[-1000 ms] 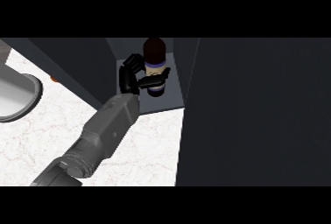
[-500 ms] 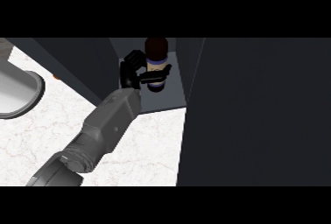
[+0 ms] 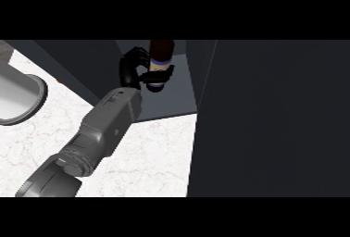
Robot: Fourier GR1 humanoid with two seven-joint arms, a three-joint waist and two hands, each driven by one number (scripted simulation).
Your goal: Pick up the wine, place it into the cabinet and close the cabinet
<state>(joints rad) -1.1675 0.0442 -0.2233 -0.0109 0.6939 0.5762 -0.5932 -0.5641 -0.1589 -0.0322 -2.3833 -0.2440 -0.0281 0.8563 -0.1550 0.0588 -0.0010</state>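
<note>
The wine bottle (image 3: 161,54) is dark with a pale label and a blue band. It stands upright inside the open cabinet (image 3: 174,99), near the top of the head view. My left hand (image 3: 133,69) is shut on it, fingers curled round its left side and the thumb across the label. The grey forearm runs up from the lower left. The bottle's base shows below the thumb. My right hand does not show.
The cabinet's dark door (image 3: 273,115) stands open and fills the right side of the view. A grey round vessel (image 3: 17,99) sits at the left edge on the white marble counter (image 3: 150,157).
The left arm has reached further up and into the cabinet, carrying the bottle deeper inside. The grip on the bottle is the same.
</note>
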